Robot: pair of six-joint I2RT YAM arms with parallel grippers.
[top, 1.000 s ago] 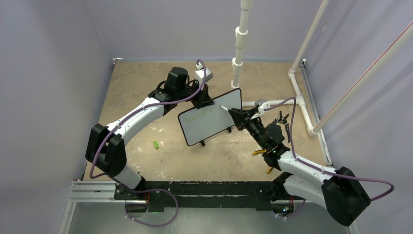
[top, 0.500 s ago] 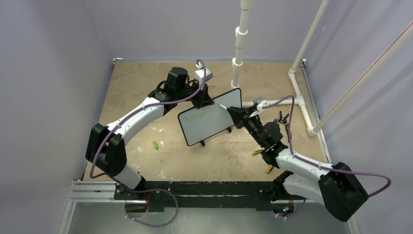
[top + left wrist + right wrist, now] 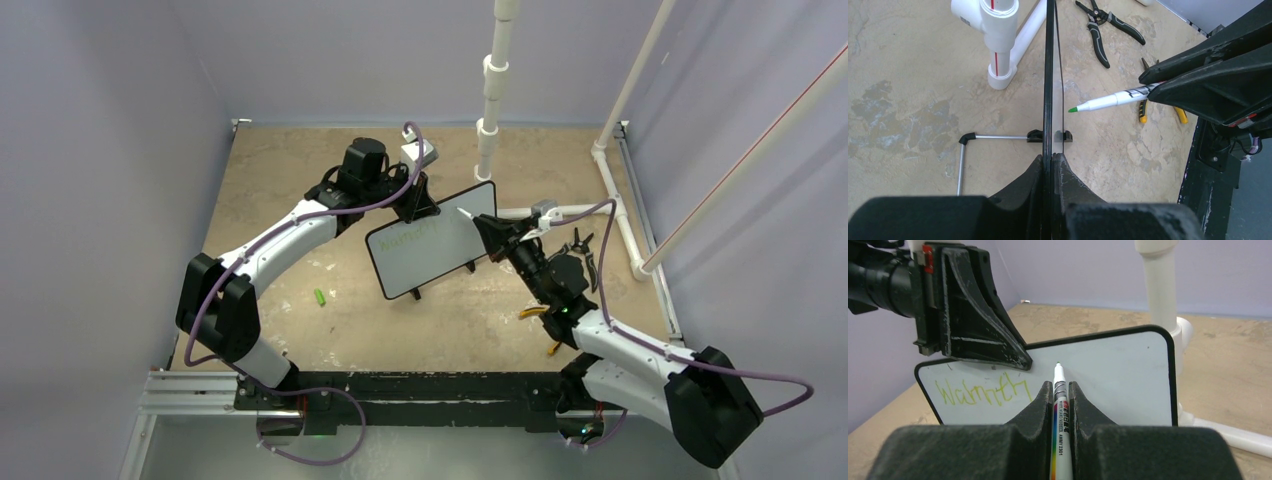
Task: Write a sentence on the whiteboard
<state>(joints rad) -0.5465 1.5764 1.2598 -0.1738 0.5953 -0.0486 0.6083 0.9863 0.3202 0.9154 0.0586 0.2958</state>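
The left claw (image 3: 1052, 157) is clamped shut on the top edge of the whiteboard (image 3: 1120, 375), held upright over the tabletop (image 3: 908, 75). Facing it, the right claw (image 3: 1061, 386) pinches a marker (image 3: 1060, 412), whose green tip sits just off the white surface. The sentence (image 3: 980, 391), written in green, lies left of that tip.

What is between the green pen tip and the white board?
Nothing. In the left wrist view, the marker, held in the right fingers, has its tip just short of the whiteboard, leaving a thin bare gap.
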